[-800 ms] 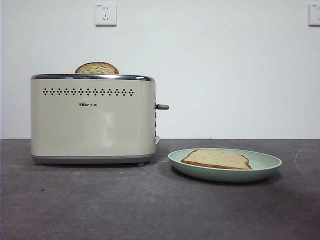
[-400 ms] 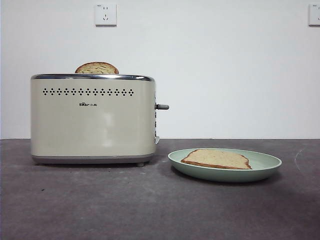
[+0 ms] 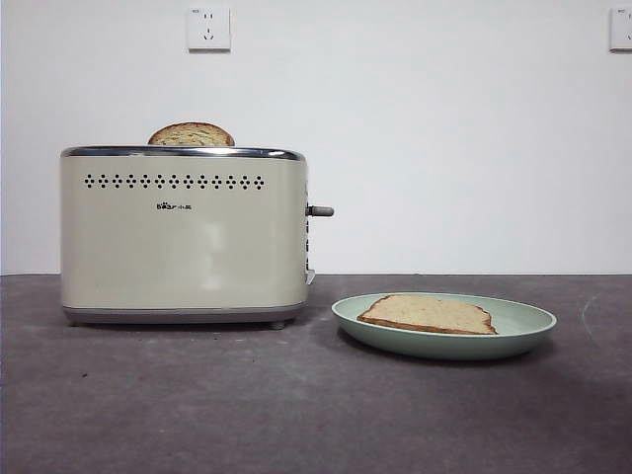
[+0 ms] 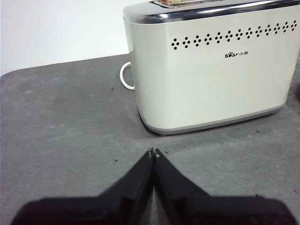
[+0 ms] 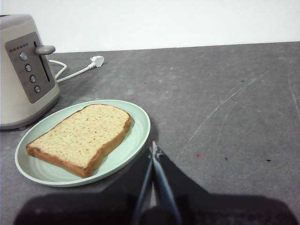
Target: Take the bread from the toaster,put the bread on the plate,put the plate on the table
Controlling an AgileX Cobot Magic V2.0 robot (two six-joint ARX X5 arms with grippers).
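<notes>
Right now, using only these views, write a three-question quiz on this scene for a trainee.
1. True or false: the bread lies flat on the plate.
2. Multiple choice: what shows above the toaster top? A) a speckled golden-brown slice B) a pincer C) nothing
3. Fill in: the plate rests on the ____, beside the toaster's lever side.

Key
1. True.
2. A.
3. table.

Extra note: the left pincer and right pincer both sit shut, low over the table, holding nothing.
</notes>
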